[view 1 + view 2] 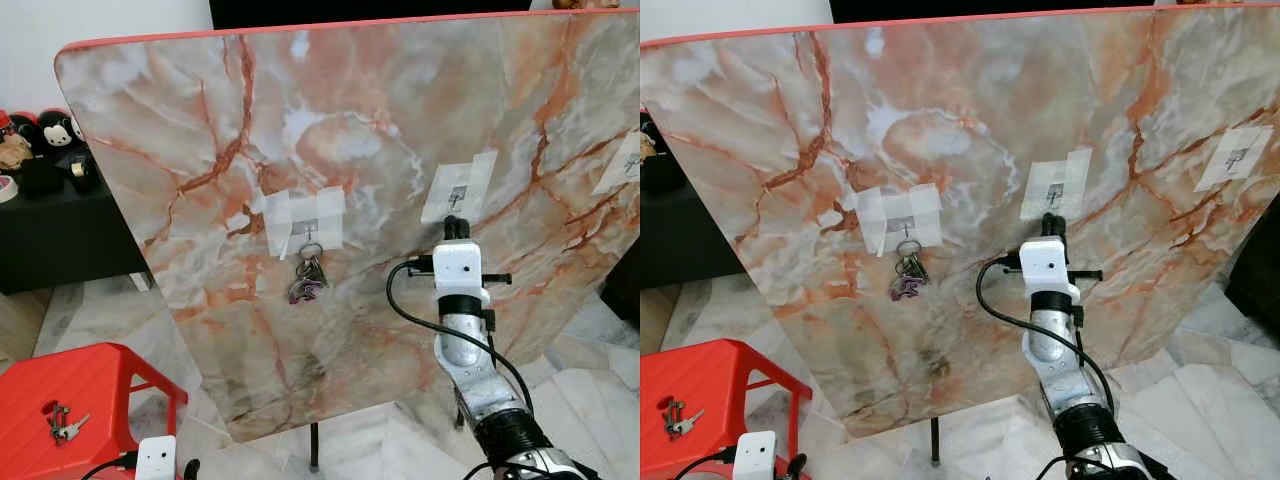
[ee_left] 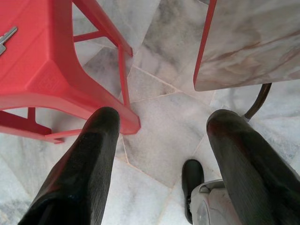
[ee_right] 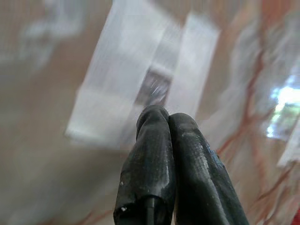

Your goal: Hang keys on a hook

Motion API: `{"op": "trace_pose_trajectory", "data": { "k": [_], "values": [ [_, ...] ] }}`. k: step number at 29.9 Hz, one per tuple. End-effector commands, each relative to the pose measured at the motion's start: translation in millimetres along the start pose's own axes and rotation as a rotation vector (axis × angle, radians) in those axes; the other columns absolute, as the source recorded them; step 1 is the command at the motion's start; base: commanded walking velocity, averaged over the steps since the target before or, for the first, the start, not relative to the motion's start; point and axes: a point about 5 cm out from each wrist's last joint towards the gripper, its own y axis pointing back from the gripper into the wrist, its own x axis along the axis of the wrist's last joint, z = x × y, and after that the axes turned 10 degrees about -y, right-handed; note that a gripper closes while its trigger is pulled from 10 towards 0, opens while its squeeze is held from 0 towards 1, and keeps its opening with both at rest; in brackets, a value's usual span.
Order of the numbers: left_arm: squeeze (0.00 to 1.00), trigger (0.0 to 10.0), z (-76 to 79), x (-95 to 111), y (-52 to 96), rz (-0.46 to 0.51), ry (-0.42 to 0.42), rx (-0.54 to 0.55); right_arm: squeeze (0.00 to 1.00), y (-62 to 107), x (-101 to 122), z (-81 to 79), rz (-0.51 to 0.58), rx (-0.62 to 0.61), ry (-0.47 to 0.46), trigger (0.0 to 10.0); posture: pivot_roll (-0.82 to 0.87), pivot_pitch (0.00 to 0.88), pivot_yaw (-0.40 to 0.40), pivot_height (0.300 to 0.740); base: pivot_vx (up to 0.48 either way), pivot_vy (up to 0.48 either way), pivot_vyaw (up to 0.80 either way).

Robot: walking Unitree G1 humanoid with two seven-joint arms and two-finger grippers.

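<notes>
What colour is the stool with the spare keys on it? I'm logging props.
Red; the stool shows best in the left eye view.

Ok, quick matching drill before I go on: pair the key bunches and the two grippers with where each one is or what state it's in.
Things:
1. hanging key bunch
2. loose keys
3. right gripper
4. left gripper

Places or states:
A. fingers apart, low down over the floor beside the stool
B. on the left taped hook of the marble board
C. fingers pressed together, raised to the middle taped hook
D. lying on the red stool

Pairs: 1-B, 2-D, 3-C, 4-A
</notes>
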Motion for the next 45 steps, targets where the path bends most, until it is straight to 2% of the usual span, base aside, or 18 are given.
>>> {"op": "trace_pose_trajectory", "data": {
  "k": [1, 45],
  "values": [
    [0.0, 10.0, -2.6, -2.0, 0.5, -0.008, -0.009, 0.003, 0.0, -1.2, 5.2, 4.1, 0.039, -0.021, -0.001, 10.0, 0.03, 0.02, -0.033, 0.74, 0.0, 0.0, 0.0],
    [0.0, 10.0, -4.0, -0.7, -0.4, -0.01, -0.012, 0.007, 0.0, -7.6, -0.1, -5.8, -0.021, 0.053, 0.023, 10.0, 0.03, 0.023, -0.03, 0.74, 0.0, 0.0, 0.0]
  ]
}}
